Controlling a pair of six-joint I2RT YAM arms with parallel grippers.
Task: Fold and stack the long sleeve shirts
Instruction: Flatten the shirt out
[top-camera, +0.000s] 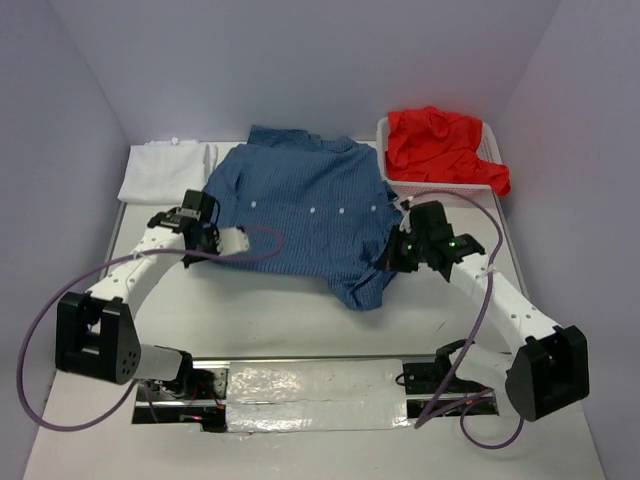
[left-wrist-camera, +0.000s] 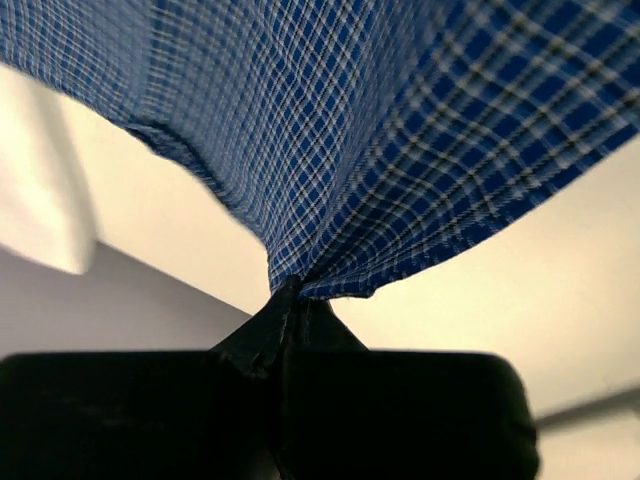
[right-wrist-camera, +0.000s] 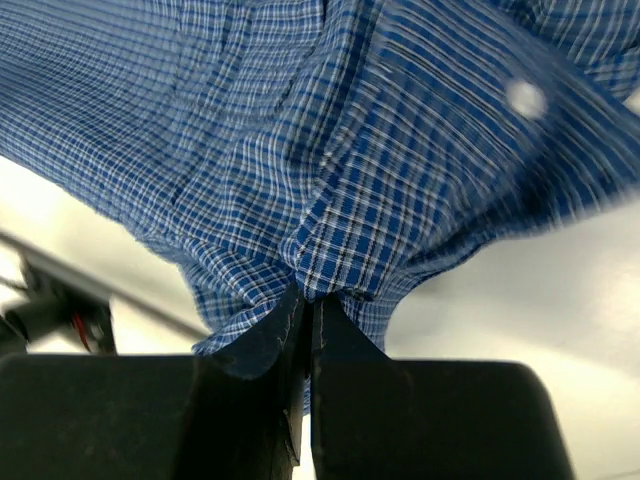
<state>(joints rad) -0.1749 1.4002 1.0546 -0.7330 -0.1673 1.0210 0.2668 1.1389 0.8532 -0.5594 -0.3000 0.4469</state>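
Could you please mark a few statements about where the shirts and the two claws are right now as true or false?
1. The left claw is shut on the blue checked shirt. True.
2. A white shirt lies at the far left of the table. True.
3. The red shirt is stacked on top of the white shirt. False: it is heaped in the white basket at the far right.
4. The right claw is open and clear of cloth. False: it is shut on a bunch of the blue checked shirt.
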